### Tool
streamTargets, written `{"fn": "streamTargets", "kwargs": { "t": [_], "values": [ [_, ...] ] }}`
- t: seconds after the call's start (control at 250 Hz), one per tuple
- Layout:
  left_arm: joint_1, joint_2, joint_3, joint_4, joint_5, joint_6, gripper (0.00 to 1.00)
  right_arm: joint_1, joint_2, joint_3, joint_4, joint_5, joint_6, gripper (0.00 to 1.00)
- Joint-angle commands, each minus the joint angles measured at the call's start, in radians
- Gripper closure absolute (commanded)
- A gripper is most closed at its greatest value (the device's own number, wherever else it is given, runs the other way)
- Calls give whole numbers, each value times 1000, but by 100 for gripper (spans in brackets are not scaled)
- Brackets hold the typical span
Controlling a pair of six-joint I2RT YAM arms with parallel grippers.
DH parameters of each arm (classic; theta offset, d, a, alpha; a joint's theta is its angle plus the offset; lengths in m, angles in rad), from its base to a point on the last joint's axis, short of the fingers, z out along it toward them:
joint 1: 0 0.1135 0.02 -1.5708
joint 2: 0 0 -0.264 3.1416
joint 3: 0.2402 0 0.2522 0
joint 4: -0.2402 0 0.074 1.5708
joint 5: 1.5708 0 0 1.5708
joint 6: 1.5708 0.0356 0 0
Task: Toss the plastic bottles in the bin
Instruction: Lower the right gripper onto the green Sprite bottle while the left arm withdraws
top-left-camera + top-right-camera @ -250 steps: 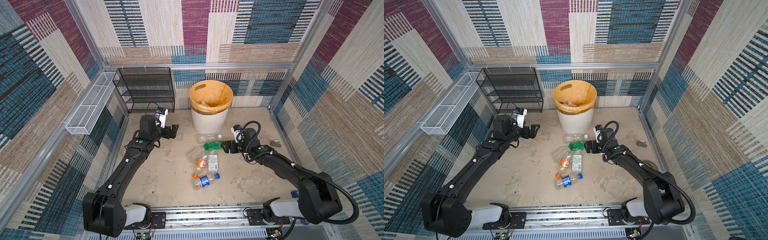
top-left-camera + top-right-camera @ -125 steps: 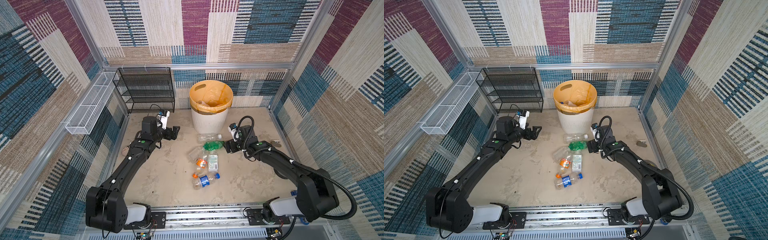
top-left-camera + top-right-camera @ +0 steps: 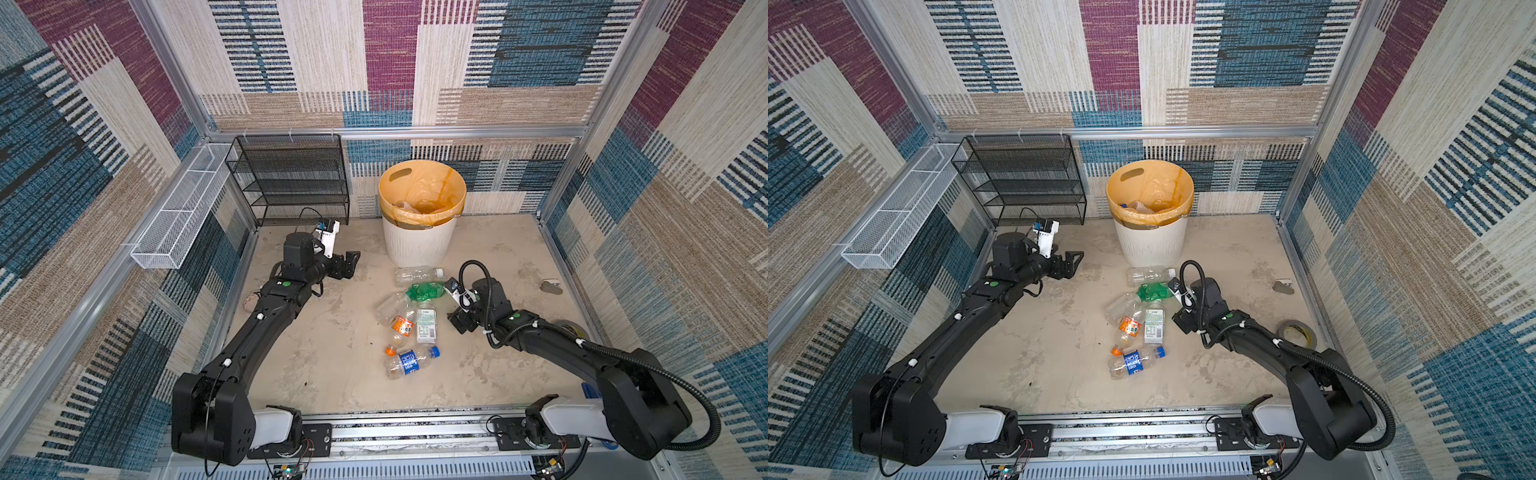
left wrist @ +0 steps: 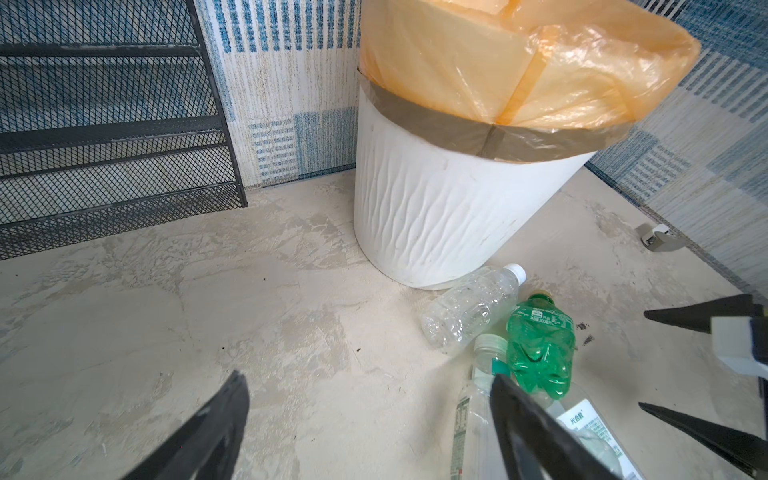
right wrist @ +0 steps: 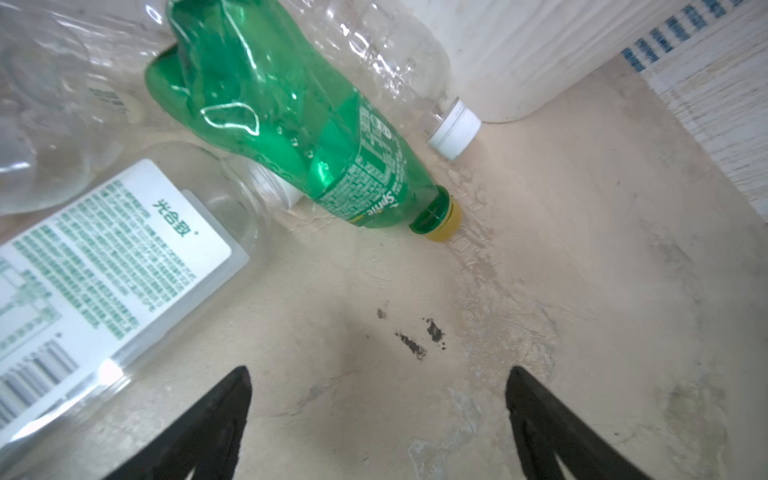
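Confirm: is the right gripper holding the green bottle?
No, in the right wrist view the right gripper stands open over bare floor, and the green bottle lies untouched ahead of it.

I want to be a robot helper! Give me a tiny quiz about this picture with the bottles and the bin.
1. True or false: the crushed green plastic bottle lies inside the round white ribbed bin.
2. What is the right gripper holding? A) nothing B) a bottle cap C) a tape roll
3. Fill in: the clear plastic bottle nearest the bin has a ____ cap.
Key: 1 false; 2 A; 3 white.
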Motion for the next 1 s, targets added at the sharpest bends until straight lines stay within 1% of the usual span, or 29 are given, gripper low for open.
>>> {"fn": "streamTargets", "kwargs": {
  "t": [0.0, 0.184, 0.376, 0.54, 0.732, 0.996],
  "values": [
    [1, 0, -5, 21, 15, -16, 9, 5, 25, -31, 234, 46, -120, 4],
    [1, 2, -6, 18, 9, -9, 9, 10, 98, -70, 429, 72, -195, 4],
    [1, 0, -6, 13, 3, -1, 9, 28, 176, -72, 533, 87, -233, 6],
    [1, 3, -6, 10, 1, 5, 9, 37, 212, -65, 578, 64, -246, 7],
    [1, 6, -3, 7, 3, 6, 9, 49, 267, -43, 582, 32, -254, 12],
    [2, 5, -3, 7, 4, 7, 9, 70, 307, -30, 628, 46, -275, 16]
  ]
}}
